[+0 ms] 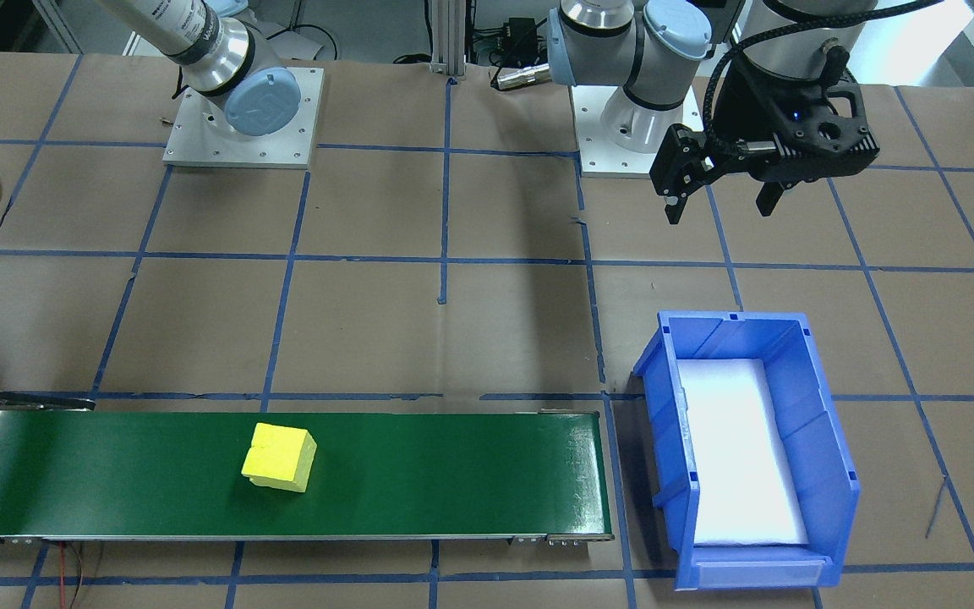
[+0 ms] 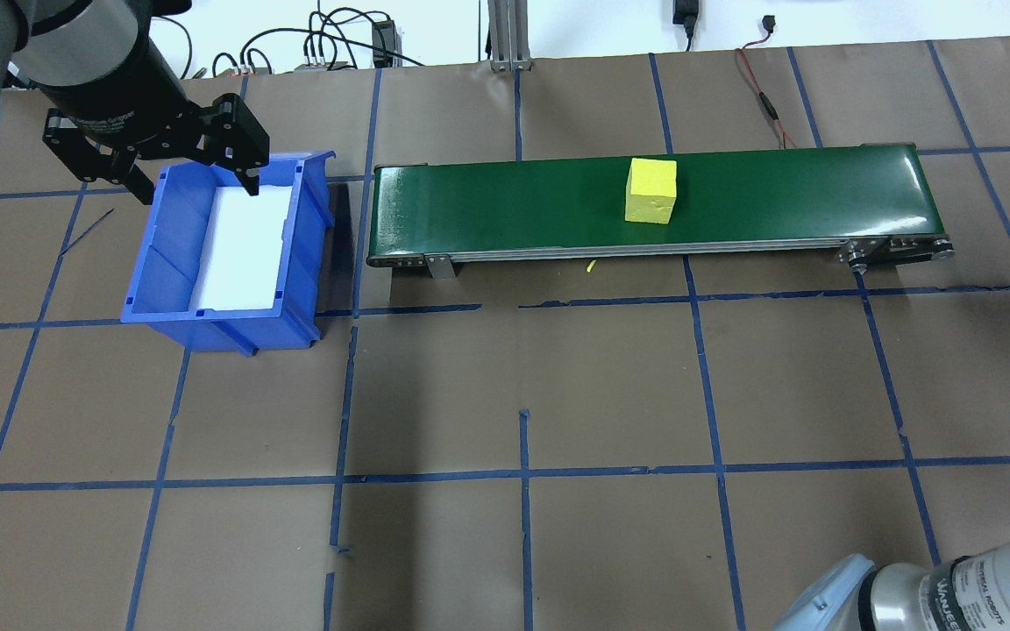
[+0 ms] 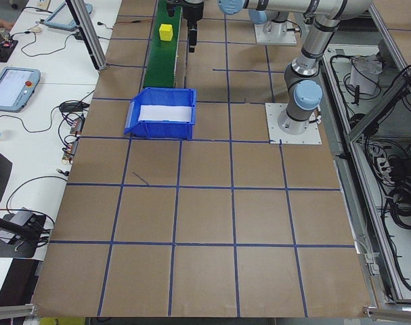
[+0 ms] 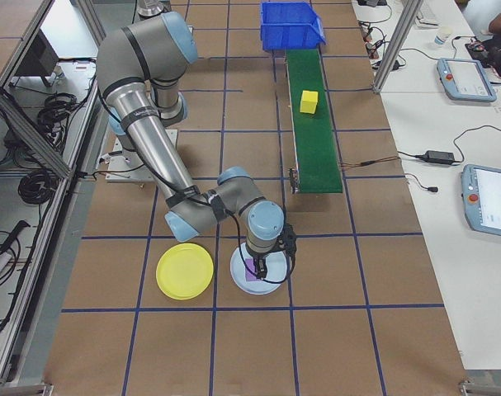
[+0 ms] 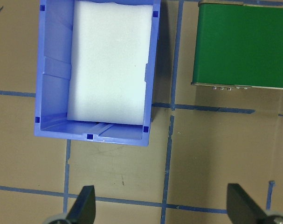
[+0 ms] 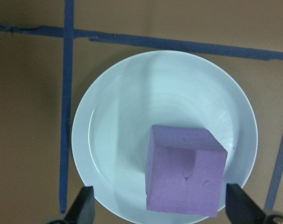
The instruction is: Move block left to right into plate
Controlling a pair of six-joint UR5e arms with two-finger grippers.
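Nearest my right wrist camera are the right gripper's [image 6: 161,207] two fingertips [image 6: 84,205]. They are spread wide with nothing between them, hanging over a purple block [image 6: 185,175] that sits in a pale plate [image 6: 113,140].

I take the block I'm meant to move to be the yellow block [image 1: 278,458]. It lies flat on the green conveyor belt [image 1: 453,474], around the belt's middle and a little toward my right side, well apart from both grippers. The yellow plate [image 4: 184,271] sits out on my right, bare, just beside the pale plate. The blue bin [image 2: 233,329], lined with white foam, stands off the belt's left end.

**What could go wrong**
- The pale plate sits so close to the yellow one that a careless drop could land in the wrong dish.
- The right gripper is lined up on the purple block, so closing here would pick up the wrong piece.
- If the belt runs, the yellow block will drift away from any point I aim at.
- The block looks like soft foam with a notched top, so an off-centre pinch might twist it.

**Arm poses**
- The left gripper [image 2: 198,186] hangs above the far edge of the bin with its jaws wide apart and empty, the wrist pointing down.
- The right arm is folded low over the table [image 2: 610,394], its elbow bent back toward the base and its wrist vertical above the pale plate.
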